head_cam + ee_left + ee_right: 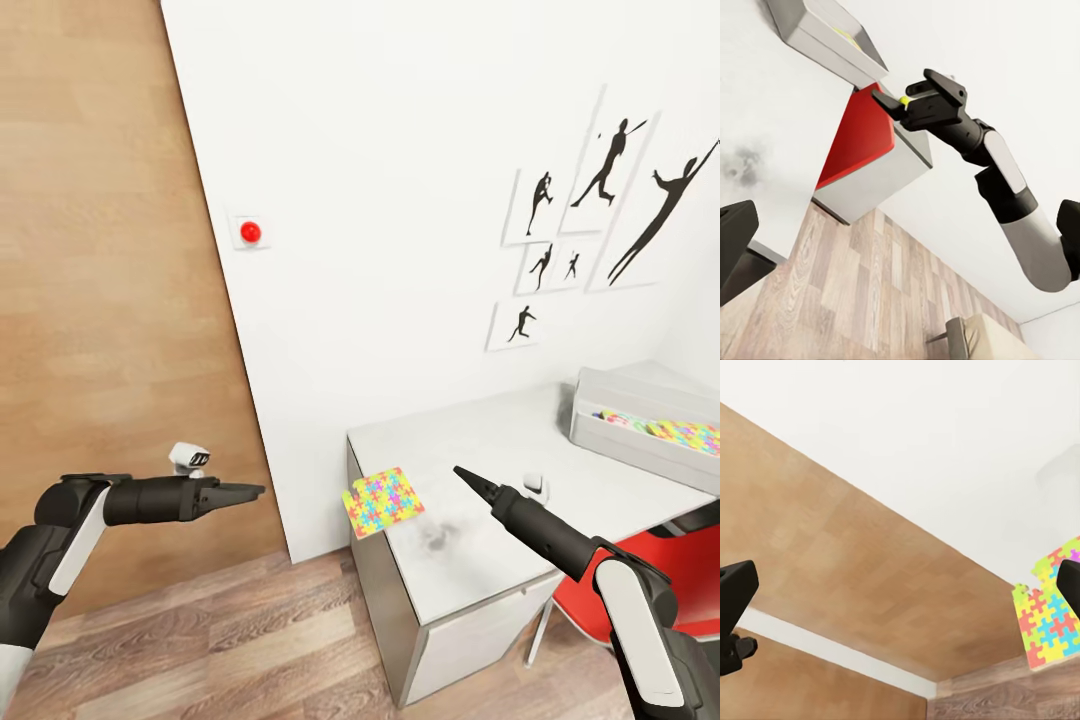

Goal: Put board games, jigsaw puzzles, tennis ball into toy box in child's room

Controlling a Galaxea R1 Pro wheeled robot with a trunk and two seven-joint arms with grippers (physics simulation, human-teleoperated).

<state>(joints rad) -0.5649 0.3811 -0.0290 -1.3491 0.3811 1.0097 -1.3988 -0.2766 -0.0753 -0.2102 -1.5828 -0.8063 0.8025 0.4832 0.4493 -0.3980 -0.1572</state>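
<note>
A bright multicoloured jigsaw puzzle (383, 502) lies at the left edge of the white table (470, 560), partly overhanging its edge; it is also in the right wrist view (1050, 615). The grey toy box (640, 428) stands at the table's far right with colourful pieces inside. My right gripper (466, 476) hovers open over the table, just right of the puzzle. Its fingers (945, 82) stand apart with a small yellow-green spot between them; I cannot tell what that is. My left gripper (248, 490) hangs open over the floor, left of the table.
A white wall with sports silhouettes runs behind the table. A wooden wall panel (100, 300) is on the left. A red chair (655, 565) sits at the table's right front. A small white camera sits on my right gripper. Wooden floor lies below.
</note>
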